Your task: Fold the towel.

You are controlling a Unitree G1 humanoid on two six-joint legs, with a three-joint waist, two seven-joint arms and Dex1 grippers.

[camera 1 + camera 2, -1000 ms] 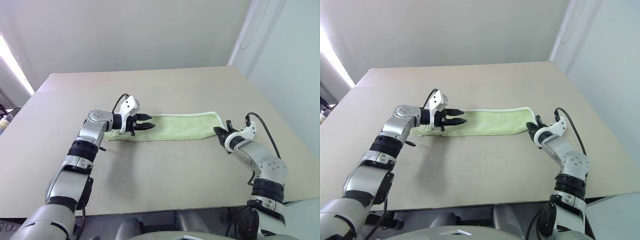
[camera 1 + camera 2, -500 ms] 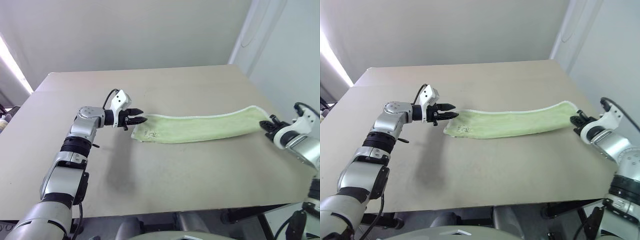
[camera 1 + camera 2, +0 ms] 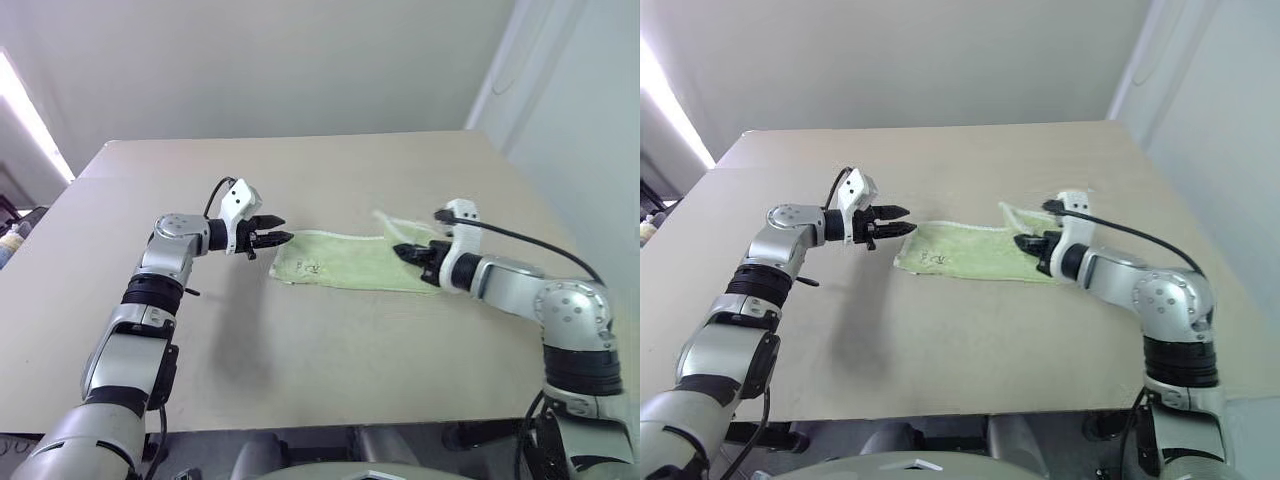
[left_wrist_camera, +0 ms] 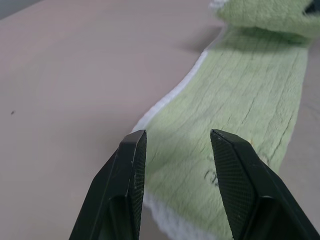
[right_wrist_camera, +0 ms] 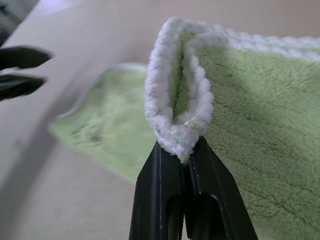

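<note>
A big tan table (image 3: 330, 360) stands in a plain room. Behind it is a bare pale wall (image 3: 270, 60). Another light wall (image 3: 580, 120) runs along the right side. Bright light (image 3: 22, 110) shines in at the left, maybe from a window.

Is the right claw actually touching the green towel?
Touching. The right wrist view shows the right gripper pinching the towel's white edge.

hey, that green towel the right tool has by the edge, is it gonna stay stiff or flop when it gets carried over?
Likely floppy: the towel bends where the right tool lifts its end, the rest lying flat on the table. Probably light, since a pinch on the white edging holds it. The terry pile looks unlikely to slip.
</note>
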